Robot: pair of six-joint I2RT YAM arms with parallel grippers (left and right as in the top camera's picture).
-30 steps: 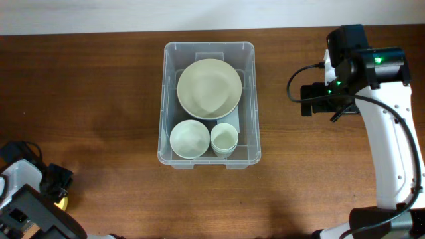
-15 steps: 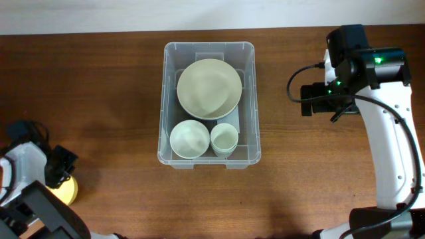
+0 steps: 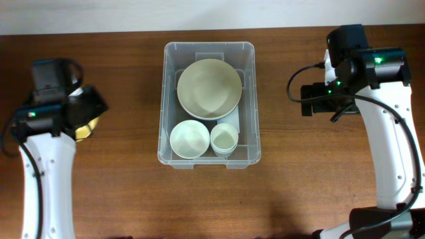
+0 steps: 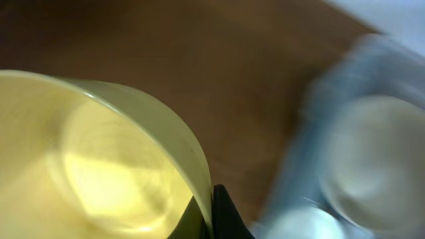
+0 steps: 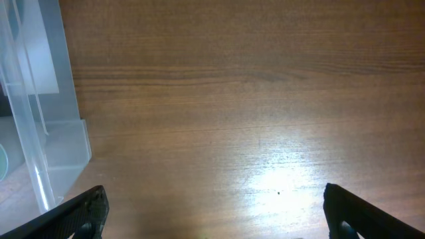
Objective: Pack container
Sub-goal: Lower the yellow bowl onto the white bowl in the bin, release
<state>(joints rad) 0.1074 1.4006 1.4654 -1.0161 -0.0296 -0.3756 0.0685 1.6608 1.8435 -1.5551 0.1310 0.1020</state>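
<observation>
At the left of the brown wooden table, well apart from the large clear plastic rectangular container, the left gripper is clamped on the rim of a pale yellow translucent plastic bowl. One finger is inside the wall and one outside. The wrist view is blurred, so I cannot tell how deep the pinch sits.

The container stands at the middle of the table. It holds a wide pale green round bowl at its far end, a small white bowl at near left and a small white cup at near right, with little bare floor left.

The step in hand looks like carrying the yellow bowl over to the container. To do it well:
- Keep the bowl level, since a rim pinch lets it swing.
- Clear the container's left wall before descending.
- Nest it in the small white bowl.
- Let go low, so nothing rattles or tips the cup.

The right gripper hangs with its fingers wide apart, holding nothing, over bare table just right of the container. There it is out of the way.
</observation>
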